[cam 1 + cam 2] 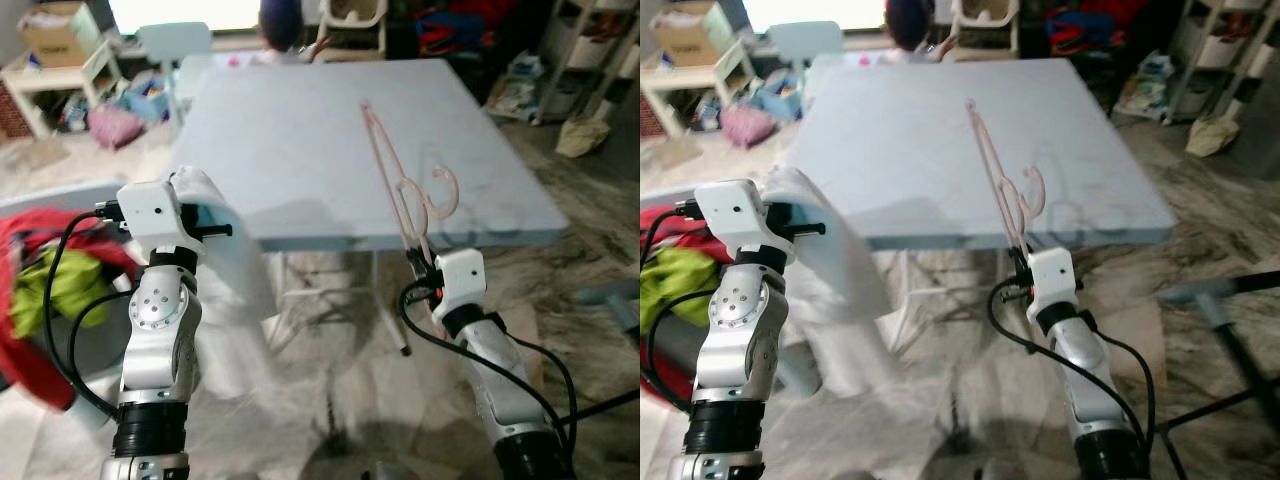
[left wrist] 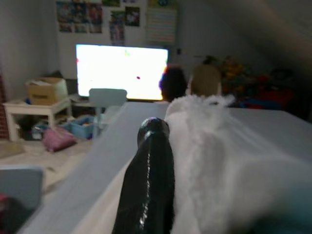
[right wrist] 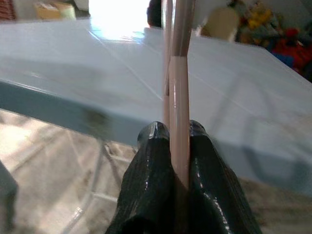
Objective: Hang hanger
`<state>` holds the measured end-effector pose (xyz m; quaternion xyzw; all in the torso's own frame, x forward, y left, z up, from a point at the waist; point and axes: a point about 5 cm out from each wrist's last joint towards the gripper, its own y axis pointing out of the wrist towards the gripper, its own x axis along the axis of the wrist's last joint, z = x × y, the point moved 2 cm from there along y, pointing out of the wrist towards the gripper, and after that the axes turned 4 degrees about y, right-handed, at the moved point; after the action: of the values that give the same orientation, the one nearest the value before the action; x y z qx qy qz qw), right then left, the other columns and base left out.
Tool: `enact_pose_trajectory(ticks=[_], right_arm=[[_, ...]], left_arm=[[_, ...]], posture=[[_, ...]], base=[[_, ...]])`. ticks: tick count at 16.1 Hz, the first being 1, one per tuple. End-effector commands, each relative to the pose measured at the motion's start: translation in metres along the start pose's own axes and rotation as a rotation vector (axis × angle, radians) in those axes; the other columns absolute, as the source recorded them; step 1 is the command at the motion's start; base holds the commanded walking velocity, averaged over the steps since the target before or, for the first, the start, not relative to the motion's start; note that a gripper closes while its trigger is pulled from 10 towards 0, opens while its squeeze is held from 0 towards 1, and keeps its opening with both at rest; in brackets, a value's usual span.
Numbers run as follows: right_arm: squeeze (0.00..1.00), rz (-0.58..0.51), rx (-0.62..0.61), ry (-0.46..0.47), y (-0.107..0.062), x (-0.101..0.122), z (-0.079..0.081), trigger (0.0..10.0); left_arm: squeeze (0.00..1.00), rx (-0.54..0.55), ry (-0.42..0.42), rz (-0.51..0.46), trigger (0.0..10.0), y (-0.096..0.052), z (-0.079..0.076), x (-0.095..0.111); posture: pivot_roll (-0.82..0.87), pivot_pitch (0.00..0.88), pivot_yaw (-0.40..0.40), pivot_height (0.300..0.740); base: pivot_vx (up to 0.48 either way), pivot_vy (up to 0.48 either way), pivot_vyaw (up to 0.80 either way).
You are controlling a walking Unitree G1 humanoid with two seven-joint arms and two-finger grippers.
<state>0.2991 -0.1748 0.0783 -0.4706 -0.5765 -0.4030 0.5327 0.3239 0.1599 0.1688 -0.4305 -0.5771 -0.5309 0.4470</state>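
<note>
**Right claw pinching the pink hanger at the surface's near edge**

The right claw (image 3: 170, 134) is sitting just below the near edge of the pale blue surface (image 1: 290, 150), with its two black fingers (image 3: 151, 161) pressed together on the thin bars of a pale pink hanger (image 1: 400, 185). The hanger is rising from the claw and reaching out above the surface, its hook (image 1: 447, 190) curling to the robot's right over the near right part of the top. In the right wrist view the bars are running straight up from between the closed fingers.

The left claw (image 1: 205, 232) is being held up at the near left corner of the surface, gripping a white fluffy garment (image 2: 219, 161) that is draping down from it past the surface's edge. One black finger (image 2: 148, 180) is lying against the cloth; the other is hidden under the fabric.

A heap of red and green clothes (image 1: 45, 290) is lying at the robot's far left. A person (image 1: 283, 25) is sitting beyond the far edge of the surface, and a cardboard box (image 1: 55, 30) is resting on a small white table in the far left corner.
</note>
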Motion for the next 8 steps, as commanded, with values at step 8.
enact_pose_trajectory(ticks=[8], right_arm=[[0.0, -0.019, -0.006, 0.0, 0.001, 0.005, -0.002, 10.0]], left_arm=[[0.0, 0.021, 0.009, -0.128, 10.0, 0.018, 0.009, 0.035]], posture=[[-0.06, 0.0, 0.032, 0.74]], base=[[0.396, 0.105, 0.0]])
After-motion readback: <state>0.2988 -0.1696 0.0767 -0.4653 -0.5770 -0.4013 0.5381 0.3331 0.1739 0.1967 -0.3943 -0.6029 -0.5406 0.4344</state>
